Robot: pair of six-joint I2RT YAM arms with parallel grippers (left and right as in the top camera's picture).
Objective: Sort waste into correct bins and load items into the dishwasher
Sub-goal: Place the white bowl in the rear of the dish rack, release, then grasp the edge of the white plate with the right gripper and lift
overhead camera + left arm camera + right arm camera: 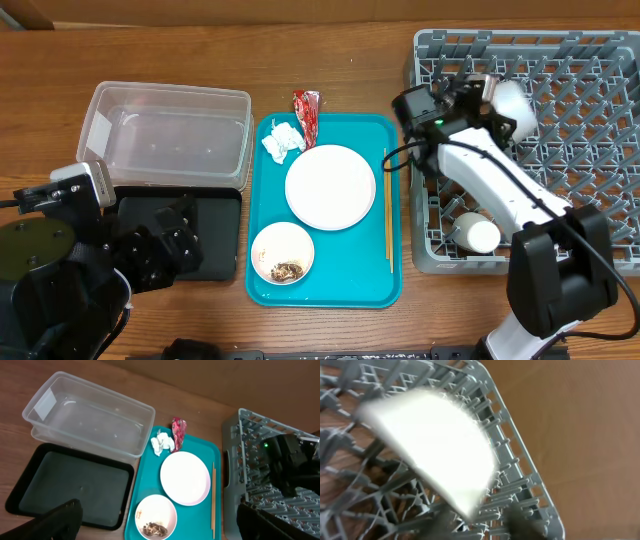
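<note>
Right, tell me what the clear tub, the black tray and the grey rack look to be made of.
Clear tub: likely thin plastic, glossy; the table shows through it and its walls catch glare. Black tray: probably plastic, semi-matte, with a soft sheen and moulded rounded rim. Grey rack: moulded plastic by the look, matte, uniform grey pegs and grid without metallic shine.

Right arm (495, 185) white-shelled, with black joints and cable (one green light (437, 123) glowing); left arm (45, 265) mostly black.

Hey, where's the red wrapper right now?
In the overhead view, the red wrapper lies at the teal tray's far edge, just right of the tissue and beyond the plate.
</note>
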